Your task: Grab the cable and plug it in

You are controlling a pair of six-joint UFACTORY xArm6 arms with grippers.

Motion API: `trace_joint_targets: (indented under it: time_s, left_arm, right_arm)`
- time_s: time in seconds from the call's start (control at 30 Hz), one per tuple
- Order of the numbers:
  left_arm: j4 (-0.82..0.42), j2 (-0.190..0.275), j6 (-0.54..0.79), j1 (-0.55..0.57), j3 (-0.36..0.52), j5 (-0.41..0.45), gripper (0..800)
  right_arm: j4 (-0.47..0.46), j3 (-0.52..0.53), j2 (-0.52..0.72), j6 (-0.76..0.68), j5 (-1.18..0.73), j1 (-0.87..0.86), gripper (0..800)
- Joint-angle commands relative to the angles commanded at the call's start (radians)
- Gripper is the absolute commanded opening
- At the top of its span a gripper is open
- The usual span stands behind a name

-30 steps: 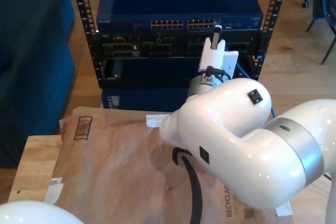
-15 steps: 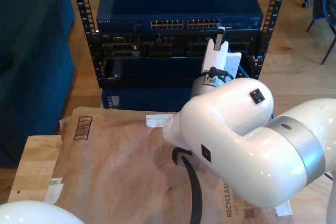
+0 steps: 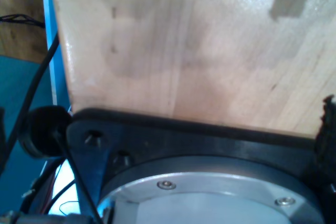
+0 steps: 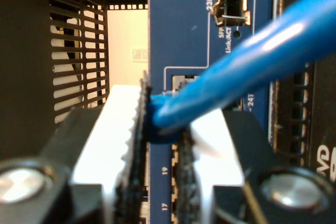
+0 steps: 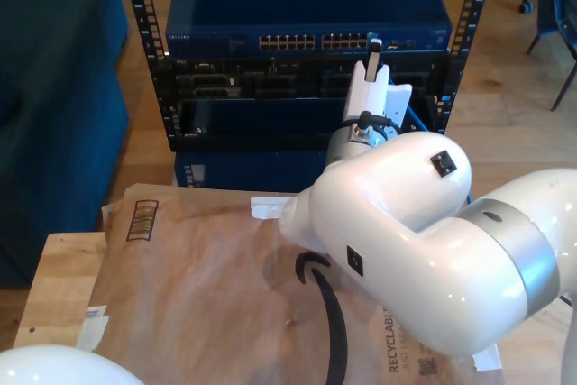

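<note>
Between the ribbed white pads [image 4: 123,145] of my second gripper [image 4: 163,145] sits the thin bright-blue cable [image 4: 247,66], clenched near its end, its glossy length running off blurred. Its plug tip is hidden by the pads. Just ahead stands the dark-blue network switch [image 5: 306,6], the tip near the end of its port row [image 5: 317,41] toward the exterior view's right. My first gripper's grip cannot be told; its camera faces the pale wooden desk [image 3: 184,45]. Crumpled brown paper [image 5: 207,295] covers part of that desk.
</note>
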State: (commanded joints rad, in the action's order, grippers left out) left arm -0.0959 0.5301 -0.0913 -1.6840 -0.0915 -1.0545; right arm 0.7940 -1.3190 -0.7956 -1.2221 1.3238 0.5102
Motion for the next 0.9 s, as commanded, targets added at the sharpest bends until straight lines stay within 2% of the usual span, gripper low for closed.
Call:
trace_joint_targets:
  time_s: [0.9]
  left_arm:
    - [0.0, -0.002, 0.0, 0.0, 0.0, 0.0, 800]
  right_arm:
    - [-0.025, 0.011, -0.002, -0.002, -0.002, -0.021, 0]
